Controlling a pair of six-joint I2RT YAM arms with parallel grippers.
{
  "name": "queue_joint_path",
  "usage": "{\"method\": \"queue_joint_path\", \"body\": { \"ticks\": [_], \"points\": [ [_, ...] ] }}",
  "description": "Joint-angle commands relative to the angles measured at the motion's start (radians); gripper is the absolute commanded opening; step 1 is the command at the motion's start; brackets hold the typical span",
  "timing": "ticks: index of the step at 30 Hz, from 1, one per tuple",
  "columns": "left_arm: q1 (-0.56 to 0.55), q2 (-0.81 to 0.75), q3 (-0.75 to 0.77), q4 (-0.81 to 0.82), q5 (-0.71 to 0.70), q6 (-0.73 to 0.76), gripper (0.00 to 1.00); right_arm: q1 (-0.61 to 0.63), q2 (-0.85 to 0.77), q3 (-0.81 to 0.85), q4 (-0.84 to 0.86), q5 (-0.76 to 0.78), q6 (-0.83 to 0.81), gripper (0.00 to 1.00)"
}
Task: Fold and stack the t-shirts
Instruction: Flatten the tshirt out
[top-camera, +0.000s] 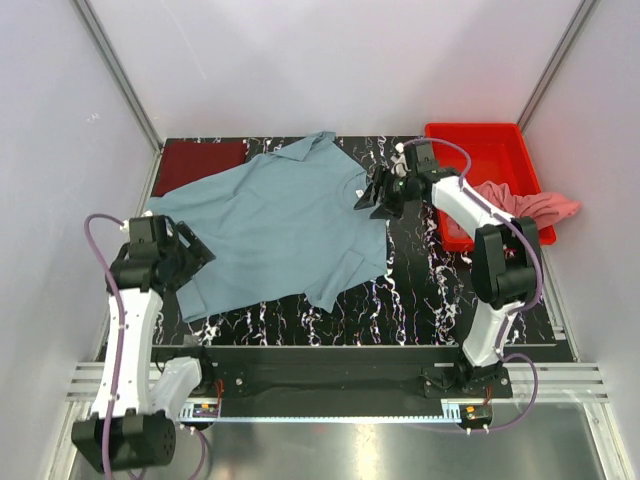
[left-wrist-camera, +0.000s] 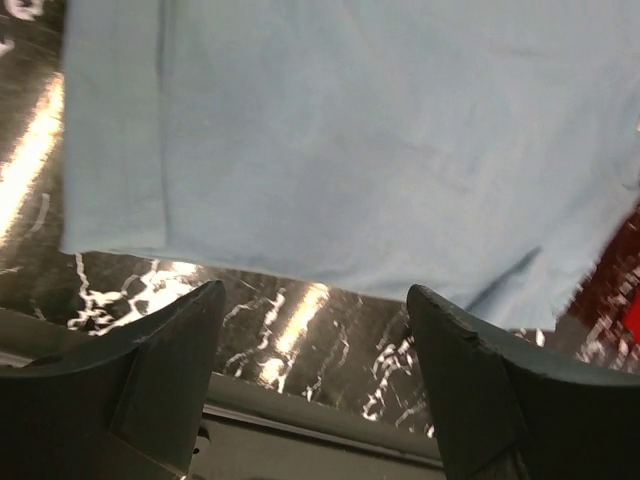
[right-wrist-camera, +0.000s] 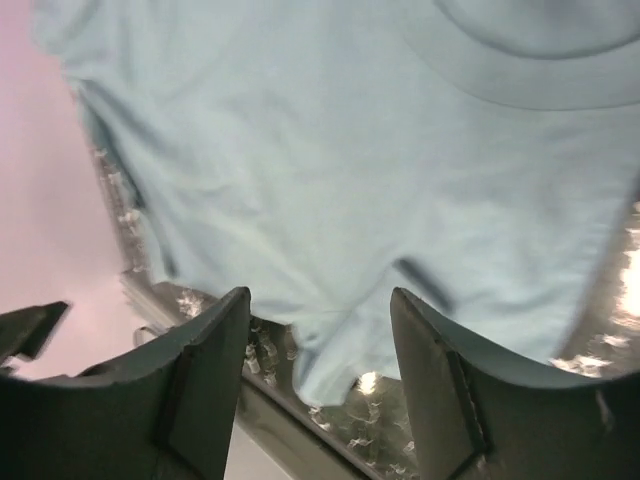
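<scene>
I have the left arm rising from its base at the near left corner and bent over at the wrist, so the left gripper (top-camera: 195, 255) points right at the near left edge of the grey-blue t-shirt (top-camera: 280, 225). On the left wrist camera the jaws stand wide apart with nothing between them. Only bare black marbled table (top-camera: 420, 290) shows in the gap, and the shirt's hem lies just past the fingertips (left-wrist-camera: 200, 300).

The right arm goes up from the near right base to a high elbow, then stretches far and left. The right gripper (top-camera: 372, 195) hangs well above the shirt's right side, near the collar. On its wrist view the jaws are parted. A fold of the cloth's edge shows in the gap, but neither finger (right-wrist-camera: 215, 340) pinches it, so I read it as holding nothing.

The grey-blue shirt lies spread flat across the middle and left of the table. The maroon t-shirt (top-camera: 200, 163) sits folded at the far left corner. The salmon pink t-shirt (top-camera: 540, 207) hangs over the right rim of the red tray (top-camera: 490, 150) at the far right.
</scene>
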Motion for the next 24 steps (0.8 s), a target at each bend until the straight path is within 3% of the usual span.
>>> {"method": "queue_joint_path", "body": {
  "ticks": [1,5,7,10,24],
  "points": [
    [-0.003,0.065,0.039,0.034,-0.111,0.011,0.79,-0.004,0.021,0.073,-0.262,0.083,-0.169,0.66],
    [-0.002,0.098,0.028,0.051,-0.143,0.022,0.79,-0.004,-0.112,-0.097,-0.212,0.088,-0.209,0.57],
    [-0.003,0.110,0.028,0.043,-0.142,0.021,0.78,-0.002,-0.120,-0.132,-0.184,0.030,-0.220,0.47],
    [0.002,0.118,0.008,0.040,-0.123,-0.015,0.76,-0.001,-0.073,-0.168,-0.135,-0.056,-0.185,0.40],
    [0.000,0.107,-0.049,0.038,-0.083,-0.110,0.70,0.009,0.131,-0.125,-0.008,-0.071,-0.125,0.43]
  ]
}}
